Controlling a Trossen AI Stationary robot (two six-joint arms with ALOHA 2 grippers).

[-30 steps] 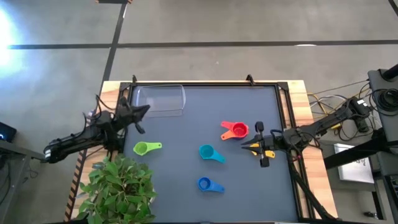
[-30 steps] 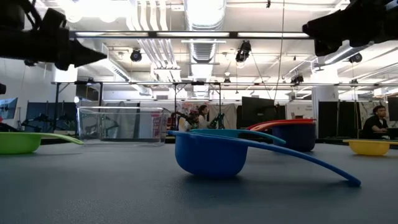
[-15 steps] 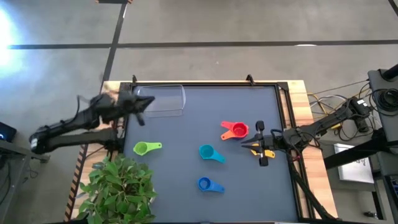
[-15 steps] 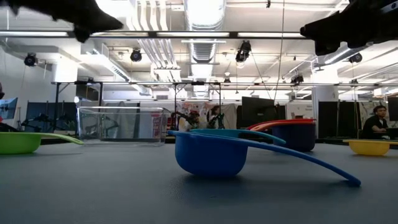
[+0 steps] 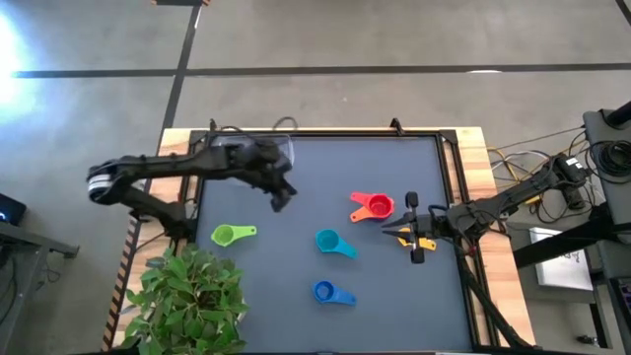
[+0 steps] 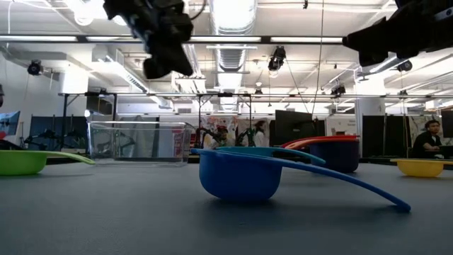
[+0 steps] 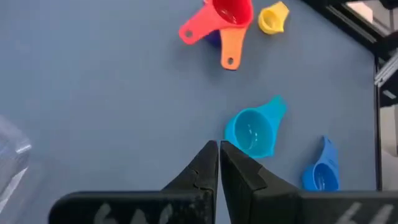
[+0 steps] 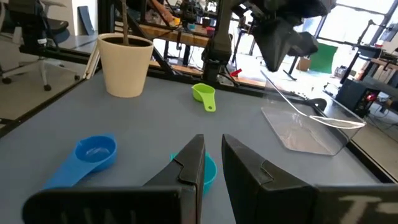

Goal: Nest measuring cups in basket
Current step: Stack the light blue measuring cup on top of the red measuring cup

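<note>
Measuring cups (image 5: 375,206) unmoved; left tool (image 5: 281,196), clenched and seemingly empty, has swung past the basket (image 5: 253,157).

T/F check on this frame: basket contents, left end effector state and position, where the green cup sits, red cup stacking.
1. The basket holds no cups. True.
2. The left end effector is open. False: its fingers are shut, holding nothing.
3. The green cup lies on the table near the plant. True.
4. The red cup sits alone. False: it is stacked with an orange cup, handles apart.
5. The left end effector is resting on the table. False: it hangs in the air, raised above the mat.
</note>
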